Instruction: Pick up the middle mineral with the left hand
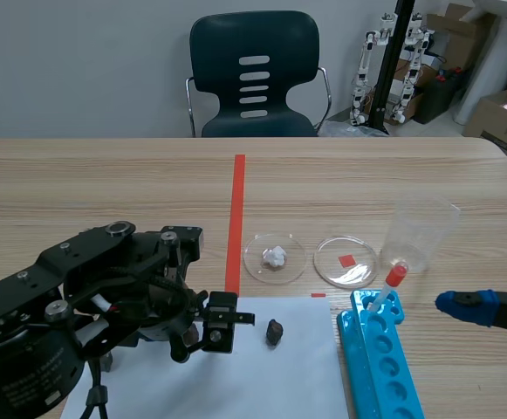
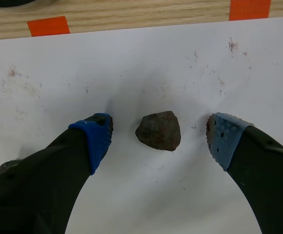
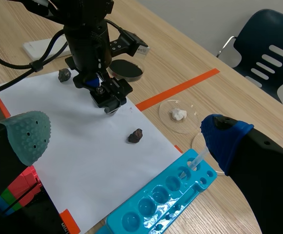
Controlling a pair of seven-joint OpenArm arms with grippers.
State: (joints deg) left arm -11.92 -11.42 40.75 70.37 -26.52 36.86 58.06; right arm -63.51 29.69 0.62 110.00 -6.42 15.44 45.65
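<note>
**Hazards and tool condition: left-hand pick of the middle mineral**

Slippage is the main risk. The middle mineral (image 1: 274,332) is a small dark brown lump with uneven faces. It lies loose on the white paper sheet (image 1: 305,384) at the near middle of the tabletop (image 1: 105,183).

- If the pads close on sloping faces, the stone may squirt out and roll.
- If the tool goes too low, the fingertips may snag the sheet and drag the stone with it.
- If the tool closes too high, the pads may only clip the top of the stone.
- If the closing is off-centre, one pad would push the stone sideways before the other arrives.

Left tool (image 2: 158,135): fingers partly open, holding nothing. In the left wrist view the mineral sits roughly central between the two blue pads (image 2: 95,134) and touches neither. The scene view places the tool right over the stone. Its fingertips are down close to the sheet.

Right tool (image 3: 125,134): fingers spread, empty. It is at the right, beside the blue tube rack (image 1: 380,367), well apart from the mineral.
</note>
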